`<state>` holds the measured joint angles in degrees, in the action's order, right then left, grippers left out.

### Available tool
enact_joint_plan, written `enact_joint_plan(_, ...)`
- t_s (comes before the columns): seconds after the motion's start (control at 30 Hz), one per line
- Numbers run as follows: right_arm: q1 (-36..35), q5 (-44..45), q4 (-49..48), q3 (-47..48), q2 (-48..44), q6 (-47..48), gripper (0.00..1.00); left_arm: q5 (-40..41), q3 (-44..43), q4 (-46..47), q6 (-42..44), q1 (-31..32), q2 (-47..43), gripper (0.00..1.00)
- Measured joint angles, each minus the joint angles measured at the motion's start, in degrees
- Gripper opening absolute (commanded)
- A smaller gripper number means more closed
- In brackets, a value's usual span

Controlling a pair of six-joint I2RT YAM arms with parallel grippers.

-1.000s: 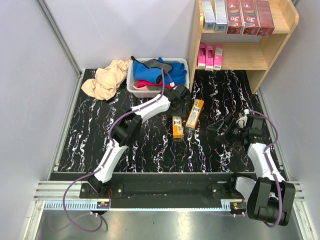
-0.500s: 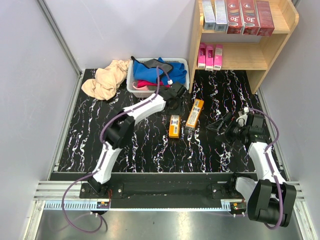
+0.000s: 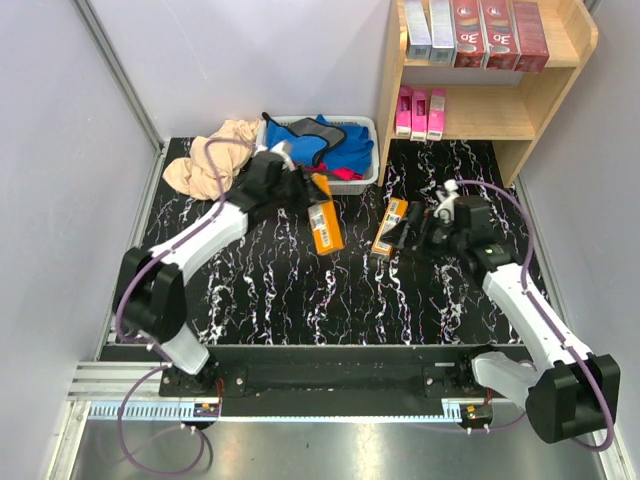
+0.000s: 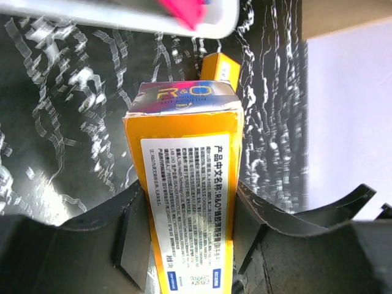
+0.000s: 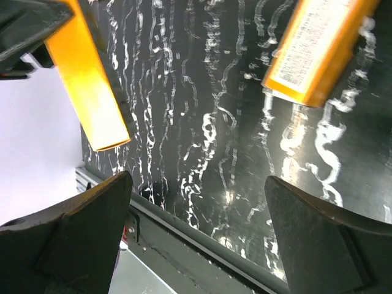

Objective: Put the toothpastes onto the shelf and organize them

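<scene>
Near the basket (image 3: 372,172), carried left from centre and apparently raised off the table (image 3: 260,290) within the last second: one orange box (image 3: 324,226), pinched across its narrow sides by the left gripper (image 4: 190,242), fingers closed snugly on the card. Left lying alone at centre, slanted: second orange box (image 3: 390,226). Moved slightly left and up in that same second: right gripper (image 3: 411,232), fingers spread wide, holding nothing, tips just right of that box. At far right on the shelf (image 3: 555,95), unchanged: two silver-grey boxes (image 3: 430,30) and three dark red boxes (image 3: 498,33) upright on the top tier, three pink boxes (image 3: 420,112) on the lower. Likely meaning: last two boxes being collected together, though with the held one drawn away from the shelf, a long carry rightward or a handover ahead.
</scene>
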<state>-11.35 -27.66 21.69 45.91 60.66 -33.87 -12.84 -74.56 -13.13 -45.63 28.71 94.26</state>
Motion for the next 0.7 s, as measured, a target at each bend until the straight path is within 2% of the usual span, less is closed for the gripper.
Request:
enact_joint_plan(0.23, -18.49, 13.81, -0.9, 7.28, 4.22, -1.11, 1.0, -8.74, 19.17, 15.1, -13.73, -9.2, -6.88, 0.49)
enact_joint_plan(0.5, -36.98, 28.76, -3.15, 13.77, 12.87, -1.09, 0.97, -14.29, 27.32, 28.37, -24.9, -12.26, -7.32, 0.49)
enact_joint_plan(0.63, -41.38, 34.16, -4.5, 15.28, 17.97, -0.9, 0.83, -15.67, 28.26, 31.65, -26.95, -12.28, -8.22, 0.5)
enact_joint_plan(0.7, -41.99, 35.85, -4.92, 15.85, 19.65, -0.68, 0.73, -16.13, 28.52, 32.89, -27.58, -12.28, -8.72, 0.5)
